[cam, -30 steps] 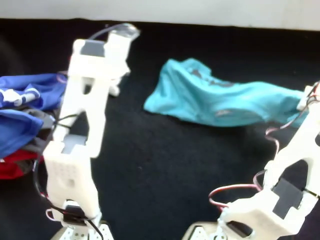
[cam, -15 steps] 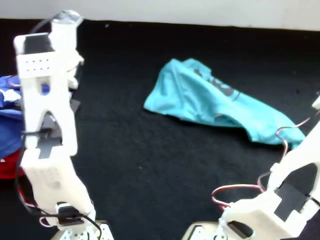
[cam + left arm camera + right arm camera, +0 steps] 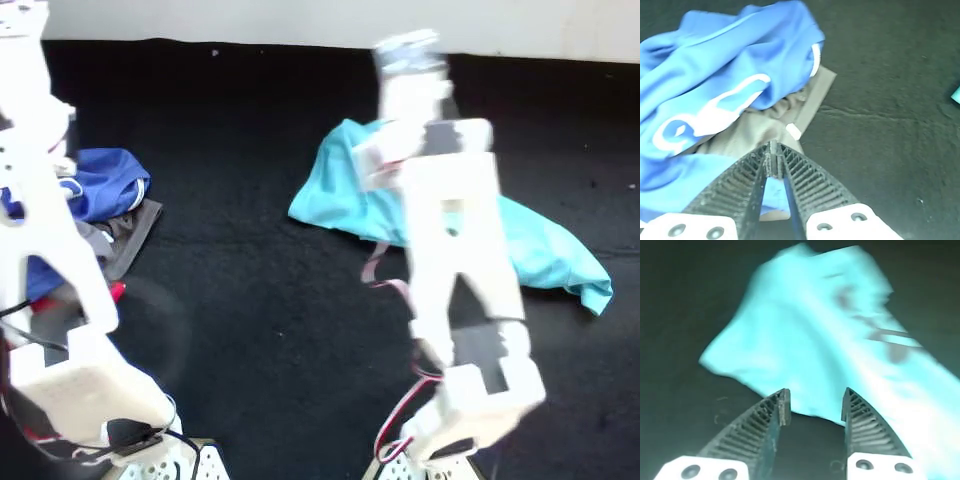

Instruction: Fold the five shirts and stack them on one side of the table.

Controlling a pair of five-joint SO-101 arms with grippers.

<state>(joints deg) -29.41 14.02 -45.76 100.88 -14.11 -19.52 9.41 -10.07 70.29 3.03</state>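
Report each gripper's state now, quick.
Left gripper: closed, empty, above the crumpled blue fabric shirt.
Right gripper: open, empty, above the crumpled turquoise fabric shirt.

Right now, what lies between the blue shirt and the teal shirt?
Nothing: bare black table between the blue shirt and teal shirt, per the high view.

Crumpled teal shirt (image 3: 335, 195) mid-table, blue shirt (image 3: 105, 185) heaped over grey shirt (image 3: 135, 225) at left edge
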